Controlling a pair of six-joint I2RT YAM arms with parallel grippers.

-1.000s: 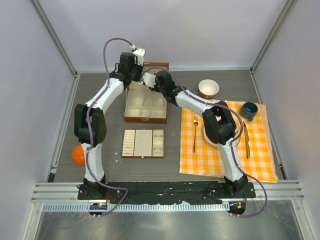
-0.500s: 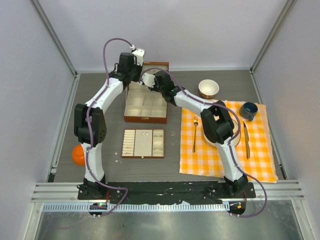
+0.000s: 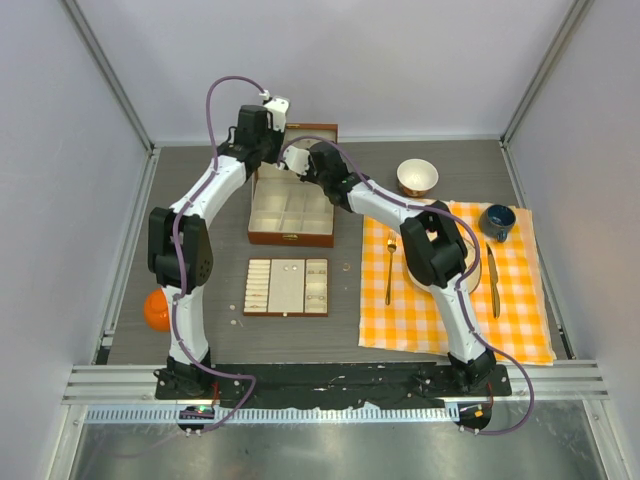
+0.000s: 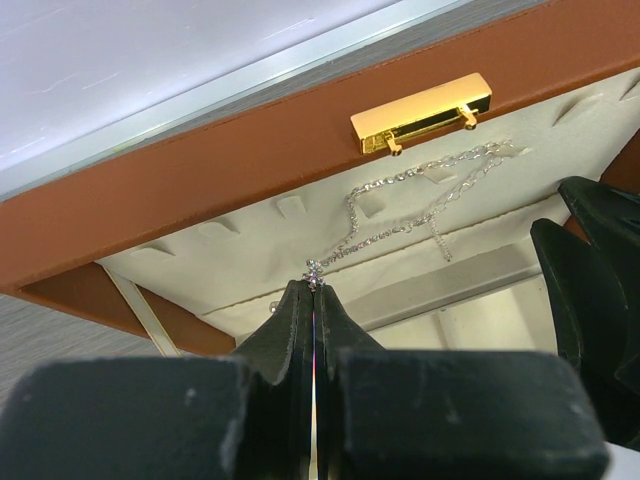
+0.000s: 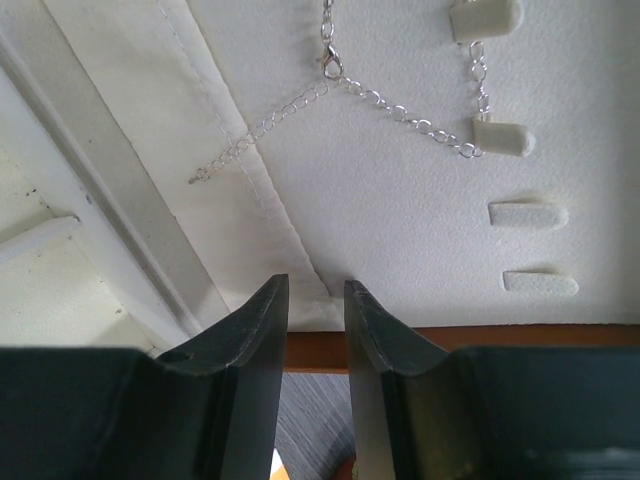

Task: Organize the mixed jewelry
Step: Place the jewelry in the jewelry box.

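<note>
A thin silver necklace [image 4: 316, 270] hangs across the cream lining of the open lid of the brown wooden box [image 3: 290, 238]. My left gripper [image 4: 316, 290] is shut on the pendant end of the chain, just below the lid's gold clasp [image 4: 420, 113]. In the right wrist view the necklace's other end [image 5: 331, 68] is looped over small cream pegs [image 5: 500, 135]. My right gripper [image 5: 316, 290] stands open by a narrow gap below it, with nothing between its fingers. Tiny silvery pieces [image 3: 347, 267] lie loose on the table.
A cream-lined tray [image 3: 287, 313] lies in front of the box. An orange-checked cloth [image 3: 450, 300] at the right carries a gold fork [image 3: 389, 270], a knife [image 3: 492, 280] and a blue cup [image 3: 497, 220]. A white bowl [image 3: 417, 177] stands behind it, an orange ball [image 3: 155, 310] at the left.
The right arm has edged slightly left toward the lid and its jaws have narrowed a little. The left gripper has kept its hold and place.
</note>
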